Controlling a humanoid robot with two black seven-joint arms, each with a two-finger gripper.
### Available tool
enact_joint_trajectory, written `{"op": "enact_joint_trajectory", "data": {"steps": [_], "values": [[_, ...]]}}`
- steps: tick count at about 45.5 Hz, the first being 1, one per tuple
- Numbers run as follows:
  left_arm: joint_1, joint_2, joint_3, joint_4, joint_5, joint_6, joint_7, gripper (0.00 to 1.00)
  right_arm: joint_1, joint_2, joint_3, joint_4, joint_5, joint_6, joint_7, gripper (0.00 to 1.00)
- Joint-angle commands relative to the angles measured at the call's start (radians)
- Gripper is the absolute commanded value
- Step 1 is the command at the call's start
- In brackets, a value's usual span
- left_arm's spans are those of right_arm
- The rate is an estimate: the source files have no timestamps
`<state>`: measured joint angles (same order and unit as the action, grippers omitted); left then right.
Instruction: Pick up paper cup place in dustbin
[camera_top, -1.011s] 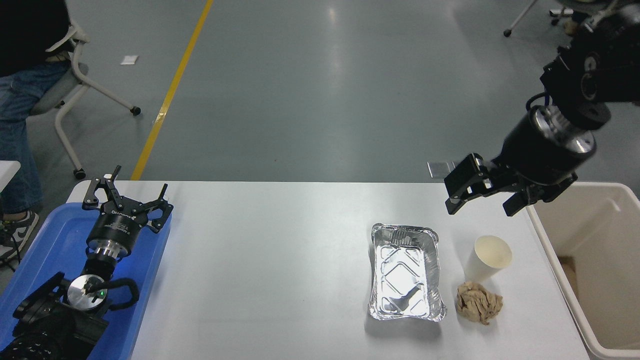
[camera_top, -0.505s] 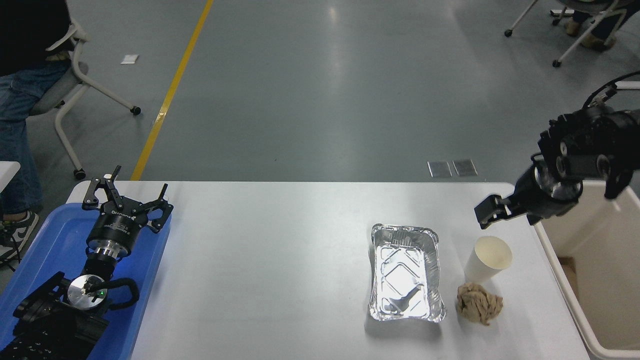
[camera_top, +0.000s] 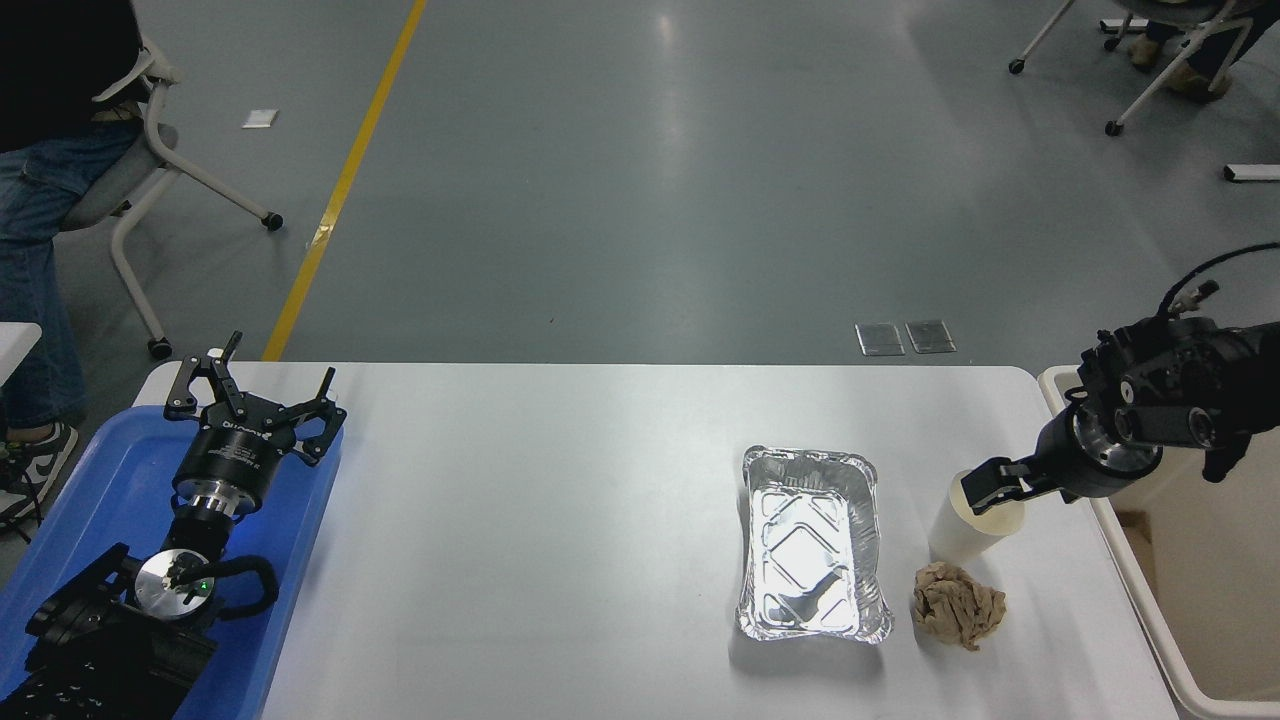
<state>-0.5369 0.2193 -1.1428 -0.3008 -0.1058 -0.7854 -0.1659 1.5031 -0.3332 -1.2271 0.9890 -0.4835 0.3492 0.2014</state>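
The white paper cup (camera_top: 958, 535) stands upright on the white table (camera_top: 550, 520), right of the foil tray and just behind the brown paper ball. My right gripper (camera_top: 987, 488) comes in from the right edge, sits low at the cup's mouth and covers only the far part of its rim. Seen side-on, it does not show how wide it is. The cream-beige dustbin (camera_top: 1132, 582) stands against the table's right edge, directly right of the cup. My left gripper (camera_top: 255, 395) is parked open over the blue tray at the lower left.
A shiny foil tray (camera_top: 815, 545) lies left of the cup. A crumpled brown paper ball (camera_top: 957, 603) lies in front of the cup. A blue plastic tray (camera_top: 90, 500) sits at the table's left end. A person (camera_top: 40, 150) sits on a chair at the top left.
My right arm has come down and towards me from high above the table's far right corner, and its gripper now sits at the cup's mouth. The cup and left arm have not moved.
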Motion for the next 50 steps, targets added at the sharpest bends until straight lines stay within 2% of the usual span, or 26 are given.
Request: {"op": "enact_joint_trajectory", "data": {"steps": [1, 4, 7, 9, 12, 17, 18, 19, 21, 42, 50], "values": [[0.000, 0.000, 0.000, 0.000, 0.000, 0.000, 0.000, 0.99, -0.081, -0.004, 0.055, -0.087, -0.010, -0.024, -0.008, 1.00], [0.000, 0.000, 0.000, 0.000, 0.000, 0.000, 0.000, 0.99, -0.099, -0.004, 0.066, -0.107, -0.021, -0.024, -0.008, 1.00], [0.000, 0.000, 0.000, 0.000, 0.000, 0.000, 0.000, 0.99, -0.107, -0.006, 0.075, -0.110, -0.049, -0.029, -0.008, 0.94], [0.000, 0.000, 0.000, 0.000, 0.000, 0.000, 0.000, 0.99, -0.110, -0.006, 0.081, -0.110, -0.064, -0.036, -0.008, 0.86], [0.000, 0.000, 0.000, 0.000, 0.000, 0.000, 0.000, 0.99, -0.116, -0.006, 0.083, -0.113, -0.070, -0.048, -0.008, 0.66], [0.000, 0.000, 0.000, 0.000, 0.000, 0.000, 0.000, 0.99, -0.121, -0.007, 0.083, -0.115, -0.070, -0.050, -0.007, 0.55], [0.000, 0.000, 0.000, 0.000, 0.000, 0.000, 0.000, 0.99, -0.121, -0.006, 0.083, -0.115, -0.070, -0.050, -0.005, 0.49], [0.000, 0.000, 0.000, 0.000, 0.000, 0.000, 0.000, 0.99, -0.121, -0.007, 0.083, -0.115, -0.072, -0.050, -0.004, 0.37], [0.000, 0.000, 0.000, 0.000, 0.000, 0.000, 0.000, 0.99, -0.121, -0.007, 0.083, -0.115, -0.072, -0.050, -0.002, 0.00], [0.000, 0.000, 0.000, 0.000, 0.000, 0.000, 0.000, 0.99, -0.104, -0.009, 0.081, -0.102, -0.053, -0.047, 0.006, 0.00], [0.000, 0.000, 0.002, -0.001, 0.002, 0.000, 0.000, 0.99, -0.003, -0.030, 0.021, -0.058, -0.052, -0.033, 0.041, 0.00]]}}
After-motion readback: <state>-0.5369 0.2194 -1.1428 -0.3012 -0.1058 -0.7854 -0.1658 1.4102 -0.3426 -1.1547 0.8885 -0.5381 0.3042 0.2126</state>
